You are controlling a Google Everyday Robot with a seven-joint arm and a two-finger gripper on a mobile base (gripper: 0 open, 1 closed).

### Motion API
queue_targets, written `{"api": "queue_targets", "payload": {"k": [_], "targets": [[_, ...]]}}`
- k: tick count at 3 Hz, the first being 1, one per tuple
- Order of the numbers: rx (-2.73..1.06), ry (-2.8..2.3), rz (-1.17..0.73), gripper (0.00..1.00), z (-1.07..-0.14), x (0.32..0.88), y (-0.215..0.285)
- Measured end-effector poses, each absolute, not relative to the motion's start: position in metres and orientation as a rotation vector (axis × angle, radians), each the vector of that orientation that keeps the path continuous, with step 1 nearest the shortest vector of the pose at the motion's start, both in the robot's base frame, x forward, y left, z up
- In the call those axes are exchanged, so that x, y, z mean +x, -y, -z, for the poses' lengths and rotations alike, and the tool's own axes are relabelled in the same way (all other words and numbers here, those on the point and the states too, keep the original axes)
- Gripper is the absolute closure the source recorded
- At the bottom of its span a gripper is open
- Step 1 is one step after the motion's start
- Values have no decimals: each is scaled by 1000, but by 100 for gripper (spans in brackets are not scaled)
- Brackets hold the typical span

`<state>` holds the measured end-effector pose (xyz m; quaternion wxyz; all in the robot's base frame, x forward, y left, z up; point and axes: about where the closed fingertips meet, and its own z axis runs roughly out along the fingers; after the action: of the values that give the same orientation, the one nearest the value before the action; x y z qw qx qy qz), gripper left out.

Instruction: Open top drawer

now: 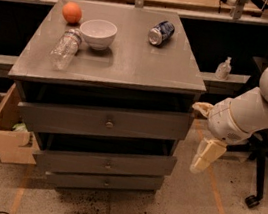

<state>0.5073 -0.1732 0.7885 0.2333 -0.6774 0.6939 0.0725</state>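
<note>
A grey metal cabinet point(130, 65) with a flat, dull top stands in the middle of a speckled floor. The top drawer point(71, 119) is the highest and tallest of three grey fronts. It is a wide flat panel with a small round metal knob point(109, 123) at its centre and a dark gap above its upper edge.

On the cabinet top, a round orange point(72, 12) sits at the far left. A smooth white bowl point(98, 32) is just beside it, and a clear, crumpled plastic bottle point(65, 48) lies on its side nearer. A can point(161, 33) lies tipped over at the far right.

The gripper point(196, 137) hangs in the air just right of the top drawer's right end, touching nothing. Its two cream fingers point(206, 155) are spread apart, one by the cabinet's corner and one pointing down. The rounded white arm point(255, 110) reaches in from the right.

An open cardboard box point(10, 140) leans against the cabinet's left side.
</note>
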Motion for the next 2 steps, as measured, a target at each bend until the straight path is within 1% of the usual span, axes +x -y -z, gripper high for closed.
{"api": "queue_targets", "payload": {"k": [1, 2], "targets": [[-1860, -1906, -199, 0, -788, 507, 173], [-1891, -1889, -191, 0, -778, 526, 161]]}}
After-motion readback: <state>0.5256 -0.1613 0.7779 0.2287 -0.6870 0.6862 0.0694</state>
